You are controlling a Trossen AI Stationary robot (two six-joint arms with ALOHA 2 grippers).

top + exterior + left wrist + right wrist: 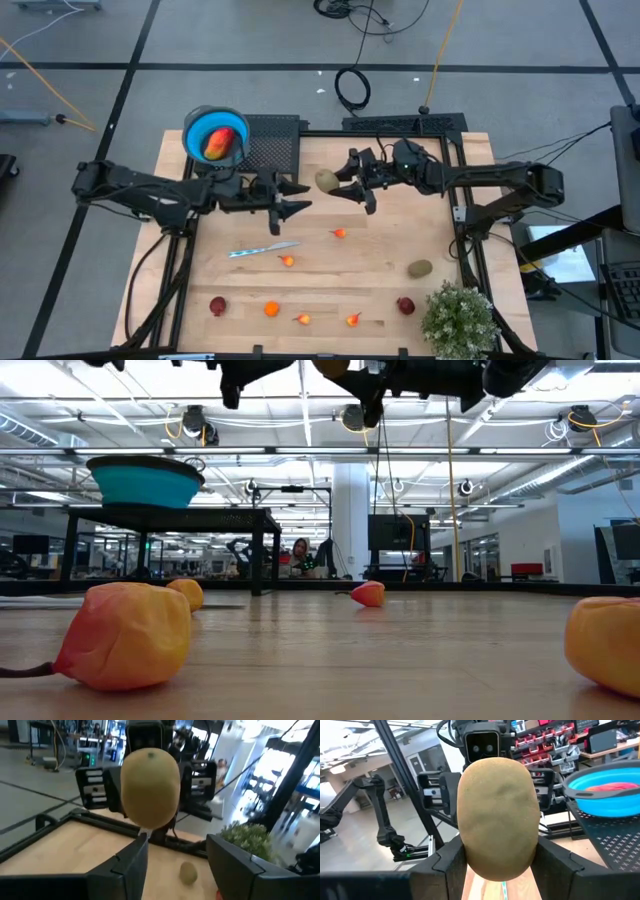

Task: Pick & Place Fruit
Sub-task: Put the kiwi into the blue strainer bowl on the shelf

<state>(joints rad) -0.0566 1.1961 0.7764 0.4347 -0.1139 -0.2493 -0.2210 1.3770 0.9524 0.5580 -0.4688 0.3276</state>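
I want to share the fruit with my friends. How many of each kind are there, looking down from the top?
Kiwis: 2
Dark red fruits: 2
Small orange fruits: 5
Larger orange-red fruit, in the blue bowl: 1
Total: 10

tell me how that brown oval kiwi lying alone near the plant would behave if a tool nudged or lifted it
The brown oval kiwi lies on its side on flat wood, so a nudge would probably roll it. Its rounded shape suggests it could slip from a loose pinch. It looks small, likely light.
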